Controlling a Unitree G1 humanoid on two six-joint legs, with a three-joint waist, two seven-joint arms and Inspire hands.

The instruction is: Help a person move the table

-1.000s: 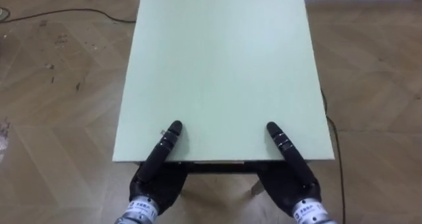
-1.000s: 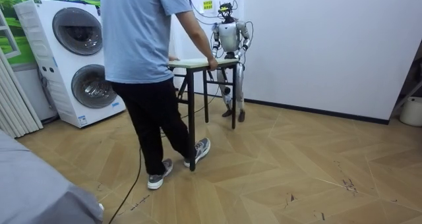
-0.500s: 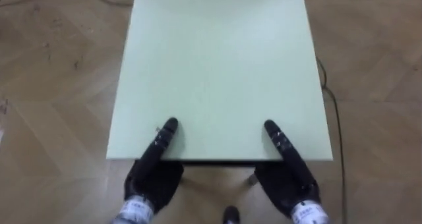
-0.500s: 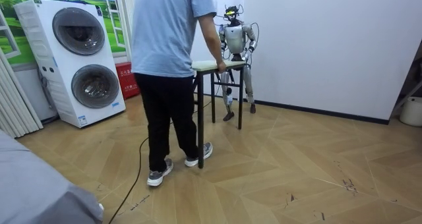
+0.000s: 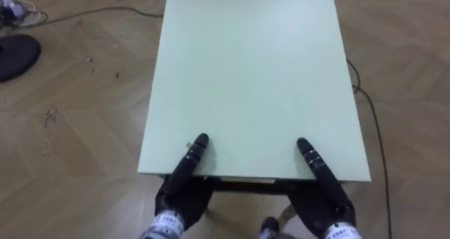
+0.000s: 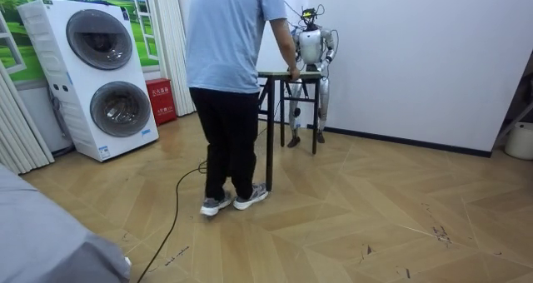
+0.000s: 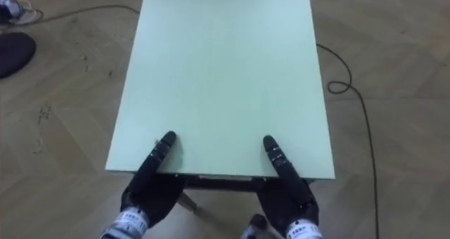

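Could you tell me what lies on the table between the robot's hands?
Nothing: the pale green table top is bare between the left hand and the right hand, in both eye views.

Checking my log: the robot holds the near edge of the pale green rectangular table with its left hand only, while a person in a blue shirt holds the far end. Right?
No: both hands are on that edge. The left eye view shows the left hand and the right hand at the pale green rectangular table; the rest stands.
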